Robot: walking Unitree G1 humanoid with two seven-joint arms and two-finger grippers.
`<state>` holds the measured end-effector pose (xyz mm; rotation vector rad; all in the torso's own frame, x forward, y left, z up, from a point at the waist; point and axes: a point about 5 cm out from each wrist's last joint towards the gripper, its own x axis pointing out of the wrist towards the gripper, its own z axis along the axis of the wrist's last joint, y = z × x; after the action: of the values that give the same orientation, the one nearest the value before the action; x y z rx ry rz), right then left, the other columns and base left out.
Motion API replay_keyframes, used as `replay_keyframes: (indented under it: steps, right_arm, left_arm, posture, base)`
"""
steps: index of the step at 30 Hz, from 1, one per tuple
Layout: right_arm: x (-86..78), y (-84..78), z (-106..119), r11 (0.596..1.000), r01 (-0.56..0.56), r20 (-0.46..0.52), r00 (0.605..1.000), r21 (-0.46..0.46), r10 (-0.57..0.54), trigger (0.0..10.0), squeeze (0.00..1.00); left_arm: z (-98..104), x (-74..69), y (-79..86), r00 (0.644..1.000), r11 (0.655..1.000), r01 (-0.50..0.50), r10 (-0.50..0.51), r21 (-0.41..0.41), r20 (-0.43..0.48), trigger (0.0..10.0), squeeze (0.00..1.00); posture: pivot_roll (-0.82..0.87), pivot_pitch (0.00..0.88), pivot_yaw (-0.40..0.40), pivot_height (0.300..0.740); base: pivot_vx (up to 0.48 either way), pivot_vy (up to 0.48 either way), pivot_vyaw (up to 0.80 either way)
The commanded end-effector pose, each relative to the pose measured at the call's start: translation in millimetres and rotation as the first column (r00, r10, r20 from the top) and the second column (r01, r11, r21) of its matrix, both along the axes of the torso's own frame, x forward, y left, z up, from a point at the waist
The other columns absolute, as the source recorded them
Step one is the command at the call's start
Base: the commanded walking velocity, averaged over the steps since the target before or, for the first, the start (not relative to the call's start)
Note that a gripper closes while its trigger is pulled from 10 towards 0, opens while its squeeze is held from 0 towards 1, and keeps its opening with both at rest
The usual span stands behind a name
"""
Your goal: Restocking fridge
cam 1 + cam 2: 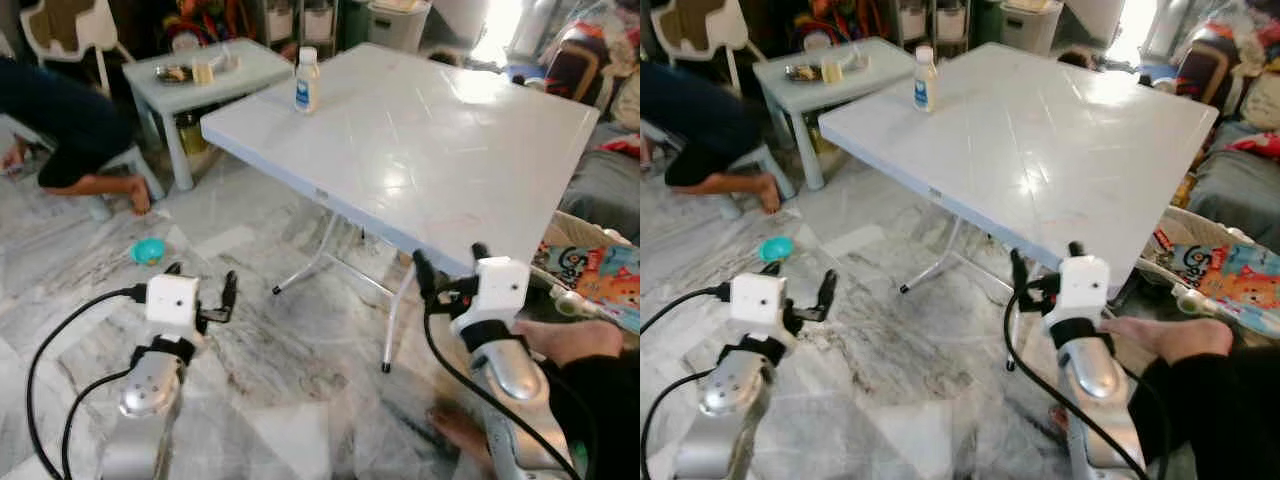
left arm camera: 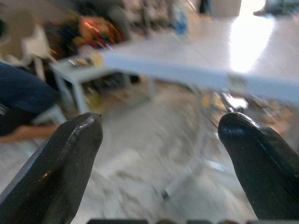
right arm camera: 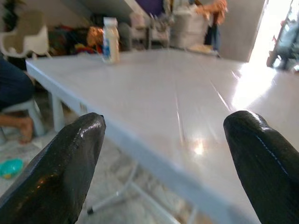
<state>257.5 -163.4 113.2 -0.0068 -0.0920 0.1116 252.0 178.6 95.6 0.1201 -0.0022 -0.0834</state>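
Note:
A small white bottle point(image 1: 306, 80) with a blue label and white cap stands upright near the far left corner of the white folding table point(image 1: 420, 150); the right wrist view shows the bottle point(image 3: 110, 40) far off across the tabletop. My right gripper point(image 1: 448, 268) is open at the table's near edge, level with the top. My left gripper point(image 1: 203, 285) is open, held at about tabletop height over the marble floor to the left of the table, far from the bottle. Nothing is between either pair of fingers point(image 2: 70, 163).
A person's bare foot is beside my right arm, their other foot point(image 1: 455, 425) on the floor below. Another person sits at the far left point(image 1: 70, 130) beside a small white table point(image 1: 205, 75) with dishes. A teal bowl point(image 1: 148, 251) lies on the floor. Clutter lines the right side.

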Motion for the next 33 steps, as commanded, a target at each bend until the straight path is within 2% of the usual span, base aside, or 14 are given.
replay_keyframes:
  steps: [1,4,15,17,33]
  right_arm:
    - [3.4,7.6,10.5,0.999,-0.035,0.049,0.998,-0.004,0.035,10.0,0.0]
    - [3.9,6.7,11.2,0.999,-0.033,0.05,0.998,-0.002,0.033,10.0,0.0]
    - [2.4,7.2,8.7,0.999,-0.039,0.044,0.998,-0.004,0.039,10.0,0.0]
    - [3.5,7.7,9.5,0.999,-0.043,0.046,0.998,-0.004,0.043,10.0,0.0]
    - [3.1,7.9,7.4,0.999,-0.047,0.041,0.998,-0.007,0.048,10.0,0.0]
  left_arm:
    - [2.0,3.9,10.2,0.999,0.999,-0.051,0.051,-0.003,0.006,10.0,0.0]
    - [2.7,5.7,10.4,0.998,0.998,-0.055,0.055,-0.015,0.004,10.0,0.0]
    - [2.0,7.6,9.4,0.998,0.998,-0.058,0.058,-0.019,0.005,10.0,0.0]
    - [2.3,9.8,7.2,0.999,0.998,-0.054,0.055,-0.035,0.003,10.0,0.0]
    - [4.3,12.0,1.1,1.0,1.0,-0.007,0.007,-0.004,0.019,10.0,0.0]
  posture:
    - [0.03,0.008,-0.028,0.74]
    - [0.02,0.008,-0.028,0.74]
    - [0.02,0.018,-0.028,0.74]
    - [0.02,0.023,-0.03,0.74]
    - [0.02,0.023,-0.027,0.74]
  base:
    - [0.461,0.0,0.0]
    - [0.441,0.0,0.0]
    - [0.392,0.276,0.0]
    - [0.3,0.375,0.0]
    - [0.299,0.375,0.0]
